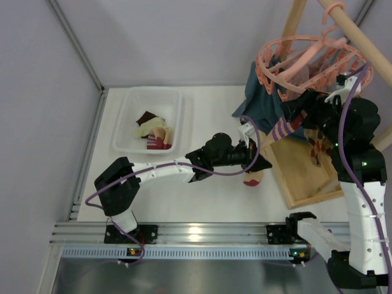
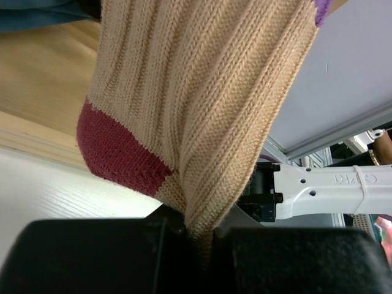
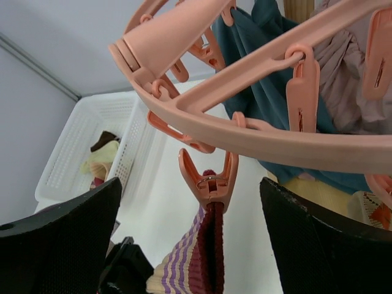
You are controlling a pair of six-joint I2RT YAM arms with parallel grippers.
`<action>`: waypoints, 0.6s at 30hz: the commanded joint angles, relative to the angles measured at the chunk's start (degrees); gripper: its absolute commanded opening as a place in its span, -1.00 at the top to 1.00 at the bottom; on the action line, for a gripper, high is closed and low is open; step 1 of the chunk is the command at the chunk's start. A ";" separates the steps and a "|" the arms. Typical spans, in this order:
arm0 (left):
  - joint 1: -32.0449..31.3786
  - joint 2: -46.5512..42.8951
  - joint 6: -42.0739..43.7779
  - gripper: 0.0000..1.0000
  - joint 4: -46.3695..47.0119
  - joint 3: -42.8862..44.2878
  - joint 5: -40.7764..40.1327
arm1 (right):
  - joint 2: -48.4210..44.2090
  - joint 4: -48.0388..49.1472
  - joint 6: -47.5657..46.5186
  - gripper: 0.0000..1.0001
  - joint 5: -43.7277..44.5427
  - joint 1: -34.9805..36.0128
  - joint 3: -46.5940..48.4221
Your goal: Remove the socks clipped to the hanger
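Tan ribbed knit fills the left wrist view: a sock [image 2: 202, 92] with a dark red patch and a purple band at its upper edge runs down into the left tool [image 2: 199, 236], whose black fingers [image 2: 92, 257] are closed tight on a fold of the fabric. From above, this left tool [image 1: 257, 162] sits well above the white desk [image 1: 208, 190], with the sock [image 1: 278, 131] stretched up and to the right towards the hanger [image 1: 294, 61]. The salmon-pink hanger hangs from a wooden pole [image 1: 361, 37], beside a teal cloth [image 1: 263, 98]. In the right wrist view the sock's purple-striped, maroon-edged cuff [image 3: 193, 263] is still pinched in one pink clip [image 3: 208, 180] under the hanger's ring [image 3: 257, 135]. The right tool [image 3: 190, 180] stands wide open, one finger on each side of that clip and apart from it, gripping nothing. A dusty-pink garment [image 3: 343, 79] hangs behind the ring. At the desk's far left a white basket [image 1: 131, 104] holds loose socks [image 1: 153, 128] in dark brown, cream and red. The only writing is raised lettering [image 2: 334, 179] on a white arm link, too unclear to read.
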 commanded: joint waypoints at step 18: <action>-0.22 -1.89 -0.89 1.00 2.48 0.75 0.98 | 0.44 14.29 -0.19 -0.37 4.13 -0.20 -3.45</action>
